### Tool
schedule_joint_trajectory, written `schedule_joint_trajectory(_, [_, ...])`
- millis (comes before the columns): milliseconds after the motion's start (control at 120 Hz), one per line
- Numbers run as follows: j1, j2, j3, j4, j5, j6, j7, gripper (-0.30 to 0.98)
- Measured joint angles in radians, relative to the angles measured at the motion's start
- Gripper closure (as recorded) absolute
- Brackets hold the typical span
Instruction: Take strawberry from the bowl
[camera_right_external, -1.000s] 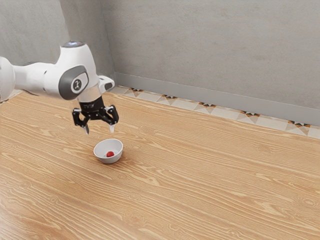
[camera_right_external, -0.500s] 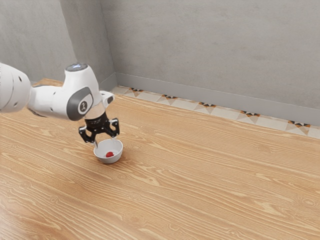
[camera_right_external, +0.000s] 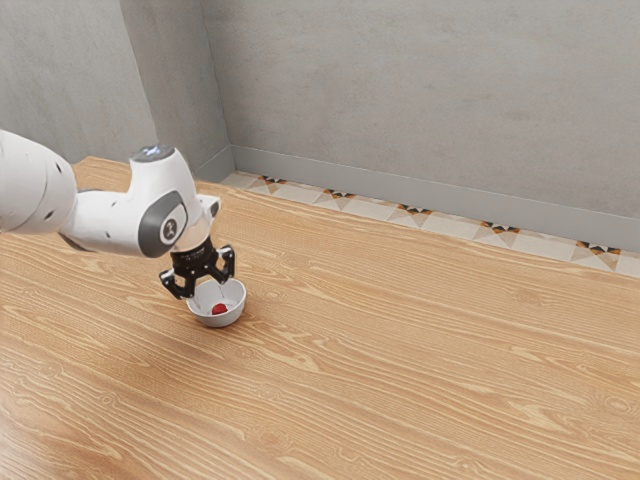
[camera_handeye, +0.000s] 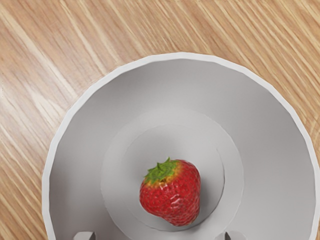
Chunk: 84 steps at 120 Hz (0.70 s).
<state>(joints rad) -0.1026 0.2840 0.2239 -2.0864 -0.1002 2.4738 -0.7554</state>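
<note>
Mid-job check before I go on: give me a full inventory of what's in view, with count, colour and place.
Strawberry: one, red with a green leafy cap, lying inside the bowl on its bottom.
Bowl: one, whitish grey, upright on the table, under the pincer.
Table: one, light brown wood grain, under the bowl.
Floor tiles: several, cream with orange and dark patterns, beyond the table.
Baseboard: grey, along the wall's foot.
Wall: grey, behind everything.
Arm: one, white and dark grey, entering from the exterior view's left.
Pincer: one, black, open at the bowl.
</note>
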Motion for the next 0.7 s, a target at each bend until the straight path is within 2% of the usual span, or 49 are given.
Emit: schedule_joint_trajectory(700, [-0.013, 0.082, 0.022, 0.05, -0.017, 0.026, -0.127, 0.41])
